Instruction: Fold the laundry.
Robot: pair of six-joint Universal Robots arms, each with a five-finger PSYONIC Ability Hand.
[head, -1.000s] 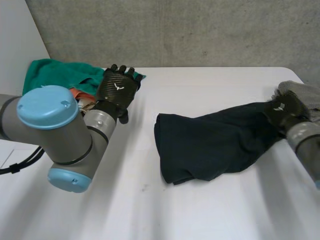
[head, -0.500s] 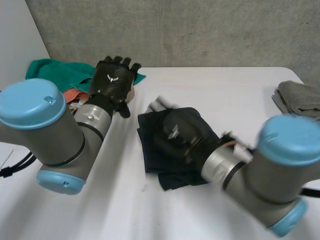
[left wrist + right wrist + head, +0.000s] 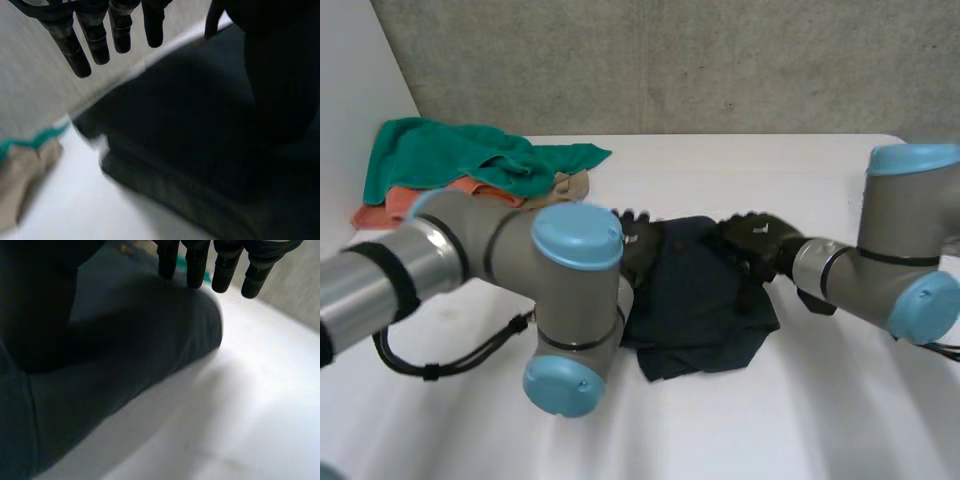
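A grey concrete wall [image 3: 670, 60] is standing behind the white desk [image 3: 740, 430]. Well to the left of the left robot hand, a pile is waiting at the back of the desk. There a green cloth [image 3: 450, 150] is lying over an orange cloth [image 3: 390, 208] and a beige cloth [image 3: 570, 185], all crumpled.

The left robot hand [image 3: 640, 248] is staying at the left edge of the dark blue cloth [image 3: 695, 300], which is lying between the two robot hands in the middle of the desk. In the left wrist view its fingers [image 3: 95, 35] are reaching out straight and apart over this edge, gripping nothing. Under the palm the cloth is showing a doubled, layered border.

The right robot hand [image 3: 752, 240] is sitting at the right edge of the same cloth. Its fingers [image 3: 195, 260] are also pointing straight and spread, with the tips at a rounded fold and nothing clamped.

I am judging that the task is already under way. The dark cloth is looking partly folded but uneven at its near corners, so it probably needs one more fold or some smoothing. The whole pile is waiting to be folded.
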